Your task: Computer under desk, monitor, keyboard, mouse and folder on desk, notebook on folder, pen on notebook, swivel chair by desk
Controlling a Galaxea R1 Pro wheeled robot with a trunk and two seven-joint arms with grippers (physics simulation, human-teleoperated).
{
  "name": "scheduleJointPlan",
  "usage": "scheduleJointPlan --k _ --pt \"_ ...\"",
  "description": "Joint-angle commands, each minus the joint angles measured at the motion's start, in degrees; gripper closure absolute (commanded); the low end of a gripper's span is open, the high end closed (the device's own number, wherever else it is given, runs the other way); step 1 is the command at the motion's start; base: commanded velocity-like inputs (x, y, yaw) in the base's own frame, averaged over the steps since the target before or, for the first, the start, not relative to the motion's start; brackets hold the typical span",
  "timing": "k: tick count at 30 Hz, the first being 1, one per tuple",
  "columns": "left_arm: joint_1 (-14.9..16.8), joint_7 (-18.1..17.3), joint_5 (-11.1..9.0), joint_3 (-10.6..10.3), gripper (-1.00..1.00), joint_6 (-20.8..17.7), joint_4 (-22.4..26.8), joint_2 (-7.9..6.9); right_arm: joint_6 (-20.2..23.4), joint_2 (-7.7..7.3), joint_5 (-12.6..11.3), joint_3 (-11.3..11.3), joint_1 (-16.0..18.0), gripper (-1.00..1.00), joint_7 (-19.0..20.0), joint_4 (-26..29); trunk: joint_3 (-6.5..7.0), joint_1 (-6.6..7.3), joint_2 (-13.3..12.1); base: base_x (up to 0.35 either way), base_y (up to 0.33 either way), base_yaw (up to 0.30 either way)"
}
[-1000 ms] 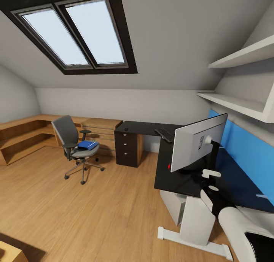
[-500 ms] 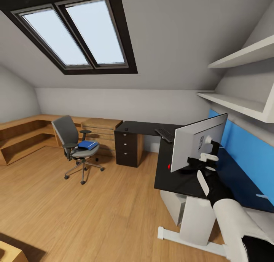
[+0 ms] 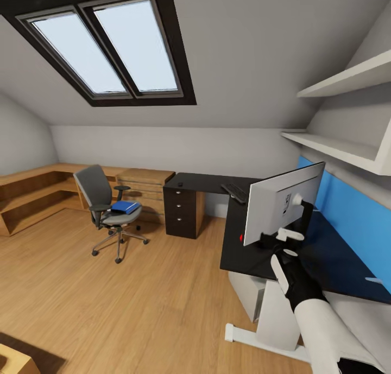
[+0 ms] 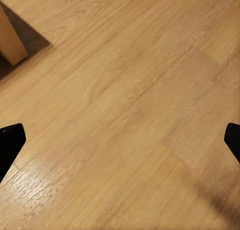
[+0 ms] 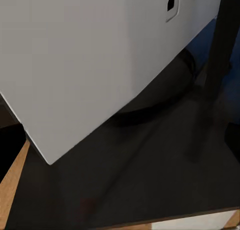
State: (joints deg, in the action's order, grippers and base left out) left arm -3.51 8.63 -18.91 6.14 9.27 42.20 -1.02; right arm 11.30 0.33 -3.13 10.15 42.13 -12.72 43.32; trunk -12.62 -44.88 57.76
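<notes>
A black L-shaped counter [image 3: 255, 254] is seen at the right of the room, below a blue wall panel [image 3: 353, 211] and white wall shelves [image 3: 347, 81]. On it a white flat monitor [image 3: 274, 205], shown from the back, is carried upright on a black stand with a round base. The right gripper [image 3: 283, 242] is held just behind the monitor's lower edge, near the stand; its black fingers [image 5: 10, 145] appear only as tips at the edges of the right wrist view, well apart, with nothing between them. Whether the monitor is touched cannot be told. A black keyboard [image 3: 234, 191] lies on the far part of the counter, beyond the monitor, and a small dark mouse [image 3: 180, 184] rests further left, above a black drawer unit [image 3: 180, 211]. A white computer case [image 3: 255, 295] is seen on the floor under the counter's near end.

Well apart to the left, a grey swivel chair [image 3: 103, 211] stands on the light wooden floor [image 3: 108, 309], with a blue folder [image 3: 125, 206] lying on its seat. Low wooden shelving [image 3: 32, 195] runs along the far-left wall.

In the left wrist view, the left gripper [image 4: 120, 145] is seen over the wooden floor, its dark fingers [image 4: 9, 140] spread wide and empty.
</notes>
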Motion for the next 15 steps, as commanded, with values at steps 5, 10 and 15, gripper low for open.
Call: scheduleJointPlan --k 5,10,15 --pt "-0.01 0.16 -0.52 -0.16 -1.0 0.13 0.07 -0.03 -0.36 0.48 -0.19 0.04 -0.47 -1.0 -0.26 0.55 -0.07 -0.01 0.05 0.0 0.0 0.0" --pt "-0.04 0.16 -0.52 -0.17 -1.0 0.13 0.07 -0.03 -0.53 0.6 -0.09 0.04 -0.61 -1.0 -0.29 0.68 -0.07 -0.01 0.05 0.0 0.0 0.0" --pt "-0.02 0.16 -0.52 -0.17 -1.0 0.13 0.07 -0.03 -0.56 0.62 -0.05 0.04 -0.64 -1.0 -0.29 0.7 -0.07 -0.01 0.05 0.0 0.0 0.0"
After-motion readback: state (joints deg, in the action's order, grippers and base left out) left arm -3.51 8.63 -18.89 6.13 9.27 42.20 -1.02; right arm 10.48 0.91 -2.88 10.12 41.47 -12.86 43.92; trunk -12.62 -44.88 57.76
